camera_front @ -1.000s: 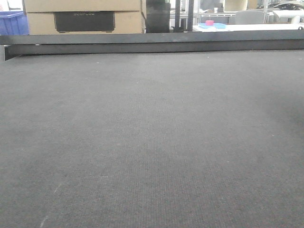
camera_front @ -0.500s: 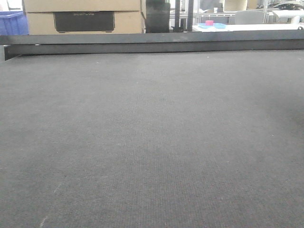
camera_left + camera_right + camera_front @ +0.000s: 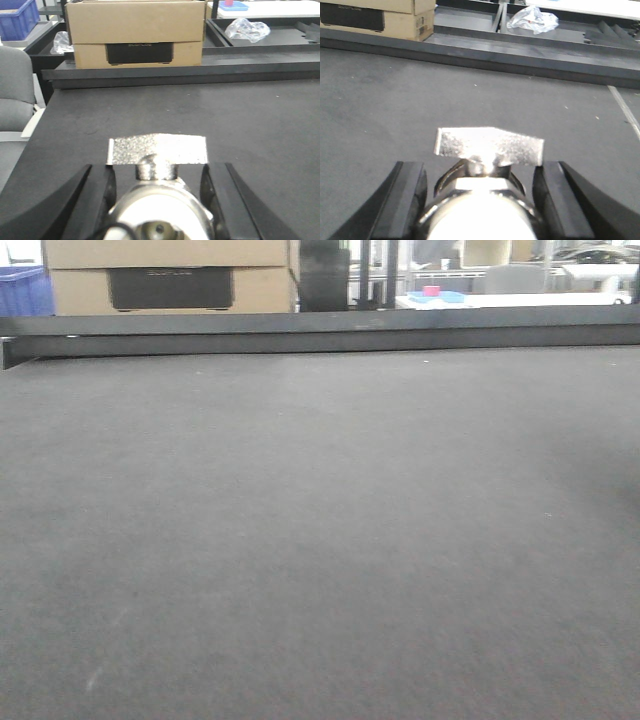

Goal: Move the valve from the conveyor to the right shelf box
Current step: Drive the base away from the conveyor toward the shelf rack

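Valves: two, one per hand. Left hand pinches a valve between both fingers, lever flat across the top, over the conveyor. Right hand pinches the second valve likewise, over the same belt. Each valve hides the belt directly under it. Beyond the black rail: one cardboard box, one blue crate, one grey chair.
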Robot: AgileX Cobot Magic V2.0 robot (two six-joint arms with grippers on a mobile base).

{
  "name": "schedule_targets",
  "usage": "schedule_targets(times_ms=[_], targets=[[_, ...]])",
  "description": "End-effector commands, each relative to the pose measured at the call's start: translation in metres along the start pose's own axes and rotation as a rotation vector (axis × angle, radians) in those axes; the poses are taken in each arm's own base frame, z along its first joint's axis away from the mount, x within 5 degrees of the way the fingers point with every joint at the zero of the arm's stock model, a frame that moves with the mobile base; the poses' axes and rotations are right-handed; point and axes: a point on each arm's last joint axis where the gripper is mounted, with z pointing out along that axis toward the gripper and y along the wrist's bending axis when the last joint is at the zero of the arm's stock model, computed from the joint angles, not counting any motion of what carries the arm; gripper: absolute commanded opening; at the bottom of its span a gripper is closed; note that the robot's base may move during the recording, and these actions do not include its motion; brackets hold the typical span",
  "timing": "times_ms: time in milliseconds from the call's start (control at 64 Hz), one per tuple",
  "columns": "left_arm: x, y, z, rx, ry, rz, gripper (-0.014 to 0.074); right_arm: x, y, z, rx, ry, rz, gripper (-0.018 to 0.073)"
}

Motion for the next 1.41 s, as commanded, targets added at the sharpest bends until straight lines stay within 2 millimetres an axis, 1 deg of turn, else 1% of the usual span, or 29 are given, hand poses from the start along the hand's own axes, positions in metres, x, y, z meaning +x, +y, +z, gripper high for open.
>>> schedule_targets(times_ms=[0, 1391], targets=[[-0.0072, -0.0007, -0.0041, 0.008, -0.074, -0.013, -0.0111, -0.0100, -0.0013, -0.0046, 0.018, -0.093, -0.015, -0.0154], [-0.0092, -0.0007, -0.0044, 0.008, -0.095, -0.013, -0.0111, -0.0100, -0.0013, -0.0046, 0.018, -0.093, -0.015, -0.0154]])
